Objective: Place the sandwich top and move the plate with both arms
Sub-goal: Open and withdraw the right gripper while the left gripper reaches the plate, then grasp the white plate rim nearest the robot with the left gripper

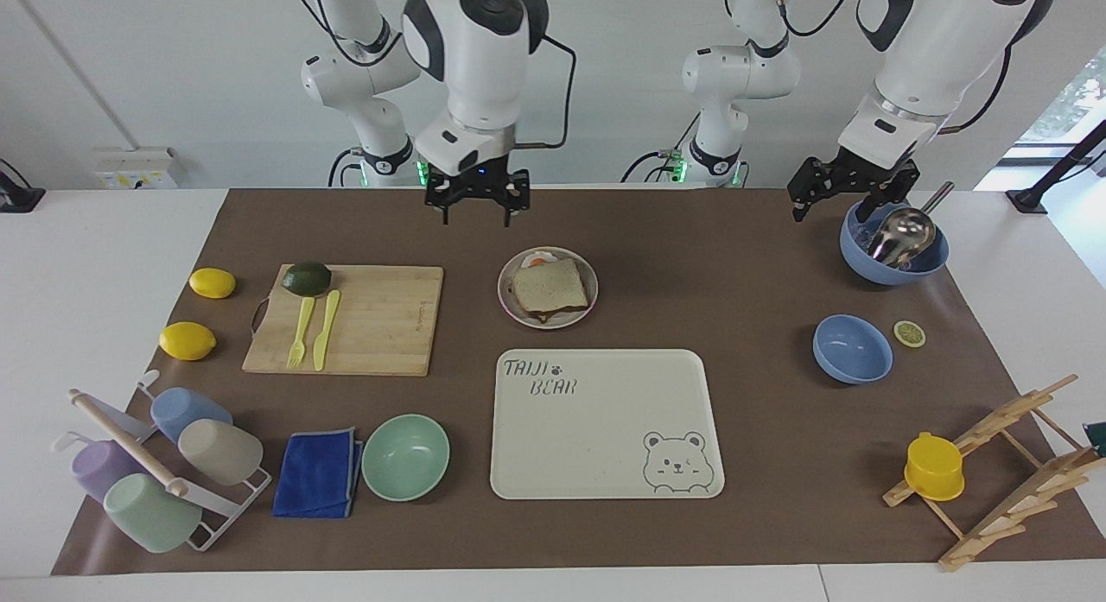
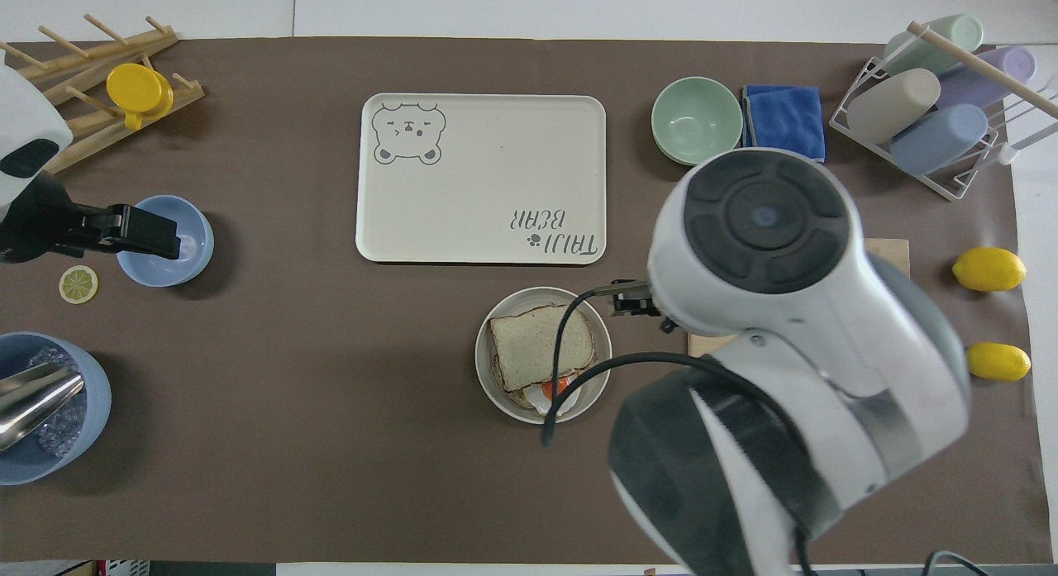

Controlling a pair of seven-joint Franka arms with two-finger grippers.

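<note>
The sandwich top (image 1: 550,284) lies flat on the egg slice on the plate (image 1: 583,312), in the middle of the desk toward the robots' edge, beside the tray (image 1: 605,425). The bread is soft and light and needs no more handling. The plate looks stiff, smooth and shallow, so I judge each gripper should take its thin rim at facing points, keeping it level. The right gripper (image 1: 476,206) hangs empty with fingers spread, above the mat near the robots' edge. The left gripper (image 1: 851,187), also spread and empty, waits near the small blue bowl at the left arm's end.
</note>
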